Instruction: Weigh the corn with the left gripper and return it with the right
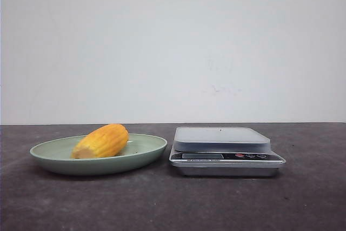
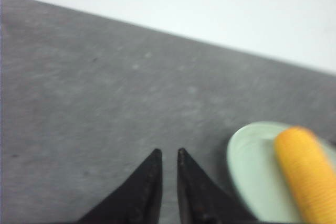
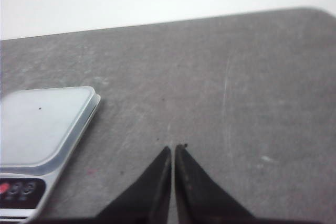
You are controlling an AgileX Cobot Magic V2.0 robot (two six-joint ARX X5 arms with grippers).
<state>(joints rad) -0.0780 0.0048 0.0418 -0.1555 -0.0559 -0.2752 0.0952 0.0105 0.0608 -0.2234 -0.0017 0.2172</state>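
Observation:
The corn (image 1: 102, 141), a stubby yellow-orange cob, lies on a pale green plate (image 1: 146, 148) at the left of the table. It also shows in the left wrist view (image 2: 308, 171), on the plate (image 2: 252, 171). My left gripper (image 2: 169, 153) hangs over bare table beside the plate, apart from the corn, its jaws almost together with a narrow gap and nothing between them. My right gripper (image 3: 174, 148) is shut and empty over bare table, to the right of the scale (image 3: 42, 124). Neither gripper shows in the front view.
The silver kitchen scale (image 1: 223, 147), with a flat empty top and a display and buttons at its front, stands just right of the plate. A white wall rises behind the dark grey table (image 1: 178, 204).

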